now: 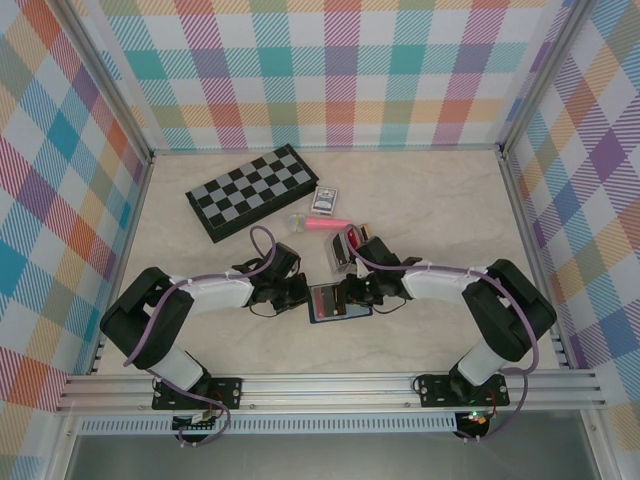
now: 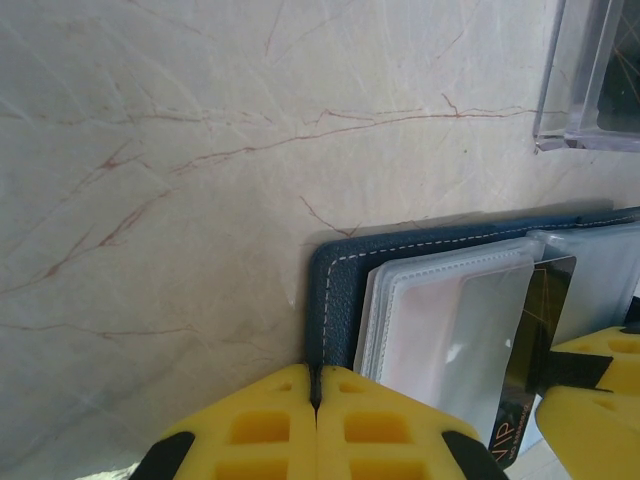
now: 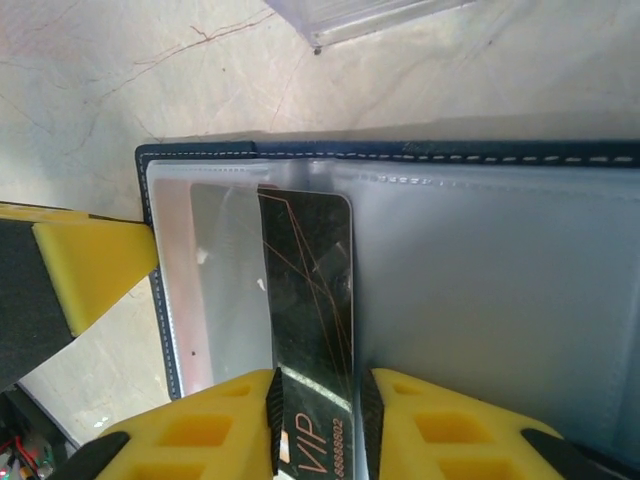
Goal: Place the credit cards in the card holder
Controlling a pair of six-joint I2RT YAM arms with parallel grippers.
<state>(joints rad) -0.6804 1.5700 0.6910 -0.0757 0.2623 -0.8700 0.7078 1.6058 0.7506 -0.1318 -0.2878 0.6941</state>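
Currently: card holder [image 1: 338,302] lies open on the tabletop [image 1: 430,210], near centre, between the arms. Left end effector [image 2: 316,420] clenched at its left edge. Right end effector [image 3: 320,420] straddles the partly inserted black card [image 3: 312,270]; cannot tell whether it grips. Risk: backing away drags the card out, or the sleeve [image 3: 215,300] buckles.

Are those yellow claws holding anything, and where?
Left gripper pinches the card holder by its cover's edge. Right gripper straddles the black card at its outer end; whether it grips cannot be told.

The card holder [image 2: 335,300] is grained navy leather with clear, glossy plastic sleeves; the black card [image 3: 310,290] is glossy plastic; the counter [image 2: 150,150] is smooth, marble-patterned.
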